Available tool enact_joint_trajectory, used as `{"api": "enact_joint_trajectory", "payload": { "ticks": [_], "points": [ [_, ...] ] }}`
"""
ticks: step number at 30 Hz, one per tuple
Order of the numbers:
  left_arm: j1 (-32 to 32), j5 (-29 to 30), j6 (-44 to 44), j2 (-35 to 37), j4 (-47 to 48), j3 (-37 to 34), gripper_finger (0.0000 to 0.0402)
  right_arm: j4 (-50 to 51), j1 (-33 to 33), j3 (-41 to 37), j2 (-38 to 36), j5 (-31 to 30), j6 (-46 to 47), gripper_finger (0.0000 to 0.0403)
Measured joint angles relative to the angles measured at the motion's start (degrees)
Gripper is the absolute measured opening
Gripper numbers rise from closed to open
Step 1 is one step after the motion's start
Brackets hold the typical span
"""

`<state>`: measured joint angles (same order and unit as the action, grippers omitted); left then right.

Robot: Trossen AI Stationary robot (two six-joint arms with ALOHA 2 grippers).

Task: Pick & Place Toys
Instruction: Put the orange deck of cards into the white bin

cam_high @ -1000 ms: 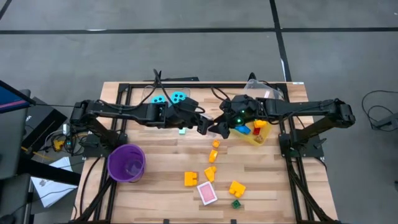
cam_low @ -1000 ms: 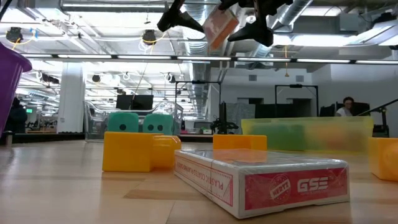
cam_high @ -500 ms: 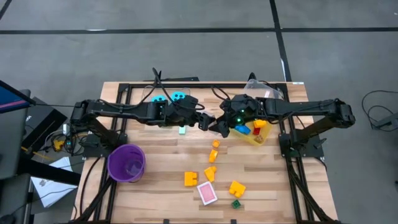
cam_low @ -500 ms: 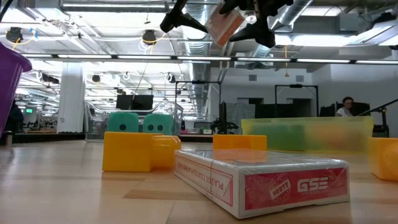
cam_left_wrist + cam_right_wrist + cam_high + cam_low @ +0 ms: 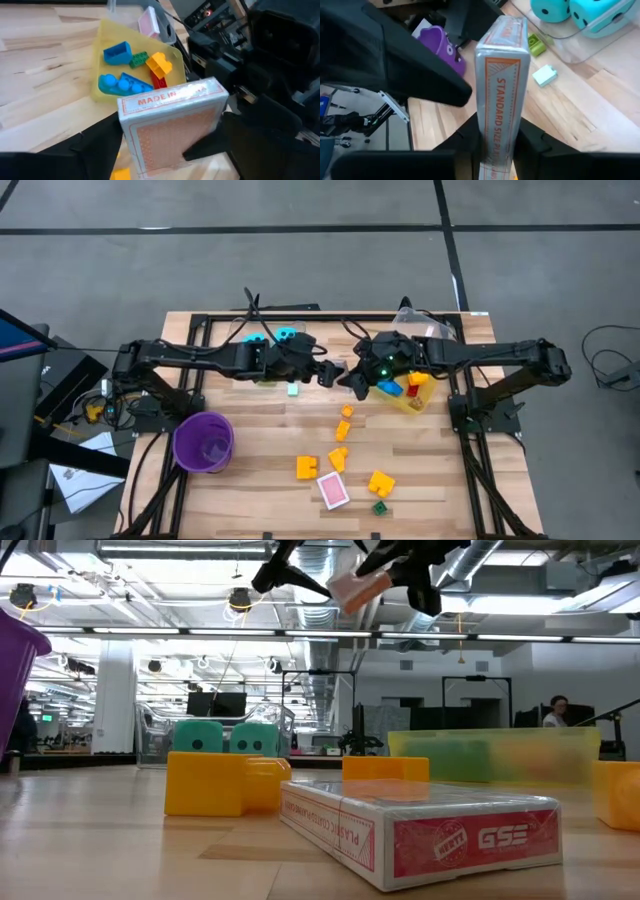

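A pink-backed pack of cards (image 5: 170,125) hangs high over the table's middle between both grippers. My left gripper (image 5: 330,373) reaches in from the left and my right gripper (image 5: 352,383) from the right; only the right is shut on the pack (image 5: 360,587). A second pink pack (image 5: 333,491) lies flat near the front edge among yellow and orange bricks (image 5: 306,468) and one green brick (image 5: 381,507). Two cyan dice (image 5: 270,337) sit at the far left. My left gripper has the pack between its two fingers, which stand open beside the two long narrow sides (image 5: 126,145), across its width. They slant down from the table's left. The pack is clear of the table. My right gripper pinches the pack's two broad faces (image 5: 482,145) between its fingers, the printed narrow side (image 5: 501,90) facing the wrist. The fingers slant down from the table's right. The pack stands out beyond the fingers, tilted, high above the table.
A yellow bin (image 5: 428,395) at the right holds blue, green, red and yellow bricks (image 5: 122,52). A purple cup (image 5: 204,441) stands at the front left. A small pale block (image 5: 293,389) lies below the left arm. A person sits far behind the table (image 5: 558,712).
My right gripper has shut on the pack of cards. Both hands have stayed in place high over the table's middle. The pack has tipped closer to level between them, and my left wrist has rolled a little.
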<state>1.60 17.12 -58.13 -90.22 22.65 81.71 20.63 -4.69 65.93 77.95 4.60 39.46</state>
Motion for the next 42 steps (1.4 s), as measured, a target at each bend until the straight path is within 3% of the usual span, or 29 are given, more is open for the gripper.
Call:
{"api": "enact_joint_trajectory", "payload": {
  "ticks": [9, 18, 30, 39, 42],
  "points": [
    [-0.68, 2.13, 0.58, 2.35, 2.17, 0.04, 0.0371, -0.87, -0.24, 0.11, -0.44, -1.03, 0.18, 0.0071],
    [-2.88, 3.71, 6.84, 10.52, 6.18, 0.04, 0.0363, 10.42, -4.04, 0.11, -0.44, -0.76, 4.39, 0.0071],
    [-2.58, 9.00, 7.39, 19.79, 16.00, 0.04, 0.0339, 25.39, -22.00, 0.11, -0.44, -1.66, 9.33, 0.0071],
    [-2.57, 10.29, 9.88, 20.03, 16.41, 0.04, 0.0331, 30.09, -37.18, 0.11, -0.44, -1.90, 11.02, 0.0069],
    [-2.59, 10.36, 9.97, 20.03, 16.41, 0.04, 0.0329, 33.02, -41.57, 0.11, -0.44, -5.20, 11.13, 0.0068]
  ]
}}
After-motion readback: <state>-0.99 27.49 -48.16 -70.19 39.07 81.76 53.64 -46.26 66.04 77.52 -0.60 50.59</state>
